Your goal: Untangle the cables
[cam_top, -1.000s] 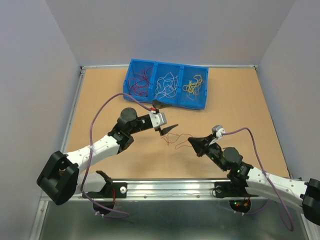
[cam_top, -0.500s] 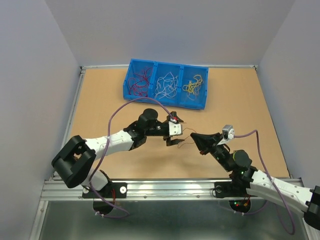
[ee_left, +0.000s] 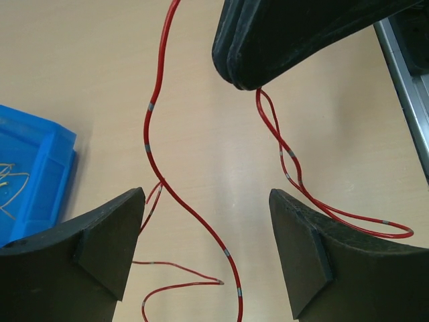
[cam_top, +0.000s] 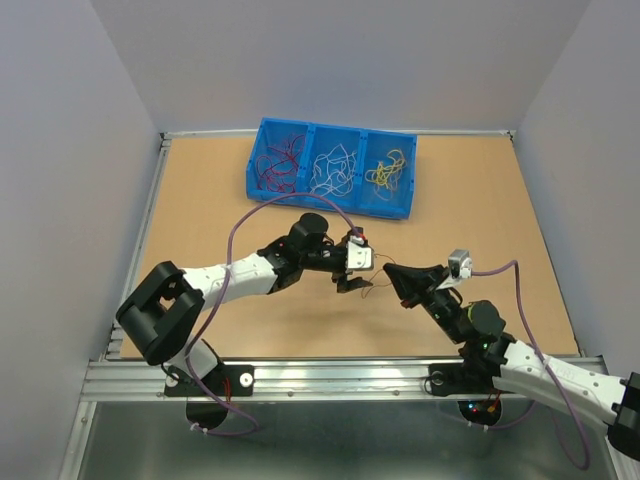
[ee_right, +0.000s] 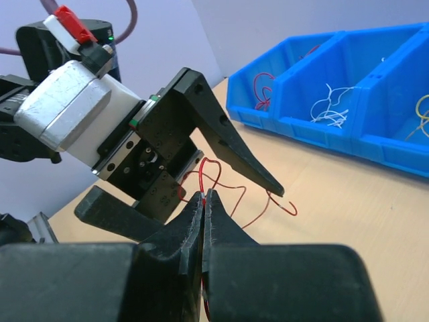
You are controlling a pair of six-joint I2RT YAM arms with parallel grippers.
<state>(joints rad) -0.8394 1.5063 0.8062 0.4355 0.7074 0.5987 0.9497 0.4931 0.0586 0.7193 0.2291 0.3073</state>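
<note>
Top external: the left gripper (cam_top: 352,281) and the right gripper (cam_top: 386,270) meet nose to nose near the middle of the table (cam_top: 210,200), at about six o'clock from the blue bin (cam_top: 330,208). The red wires (cam_top: 368,288) show only as faint threads between them. The bin's three compartments hold more wires: red, white and yellow.

Left wrist: the left gripper's fingers (ee_left: 100,248) stand wide apart and touch nothing. A long wire (ee_left: 148,131) runs from twelve o'clock down to six o'clock through the gap, nearer the nine o'clock finger. The right gripper comes in from one o'clock, and a looped wire (ee_left: 292,155) hangs from its tip. The loop trails off toward four o'clock, past the three o'clock finger. Within this frame the two strands lie apart. I cannot tell whether they cross outside it.

Right wrist: the right gripper's fingers are pressed together on the looped wire at their very tip. The left gripper sits just beyond, at eleven o'clock, with its spread fingers straddling the red strands.

The left gripper is the nearer one to the free long wire, which already lies lengthwise between its fingers. Closing there and drawing toward nine o'clock looks like the separating move.
</note>
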